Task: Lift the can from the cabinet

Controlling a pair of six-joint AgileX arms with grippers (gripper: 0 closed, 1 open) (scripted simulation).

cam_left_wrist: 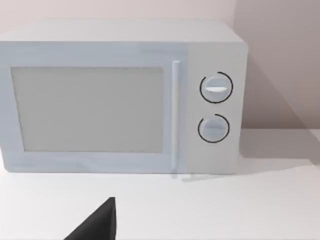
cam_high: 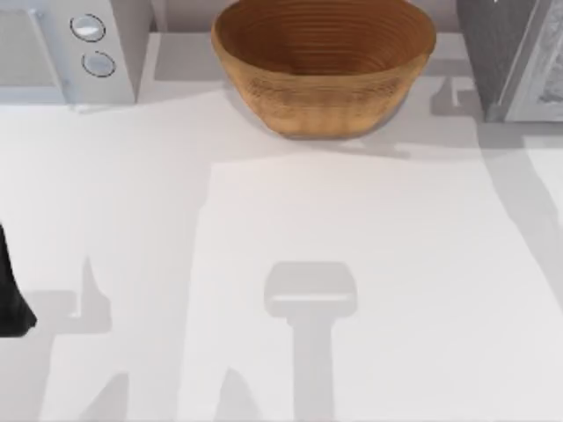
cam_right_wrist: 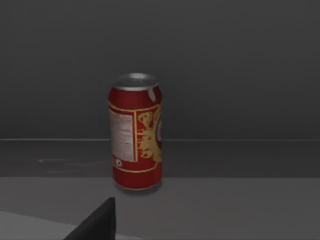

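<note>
White table (cam_high: 352, 220): basket (cam_high: 324, 66), microwave (cam_high: 66, 48); can (cam_right_wrist: 136, 131) upright.

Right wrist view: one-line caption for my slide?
Upright red can stands alone inside the dark grey cabinet, ahead of the right arm's wrist camera, not yet grasped.

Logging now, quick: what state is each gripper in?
Left gripper: cannot be told.
Right gripper: cannot be told; it faces the can, apart from it.
</note>
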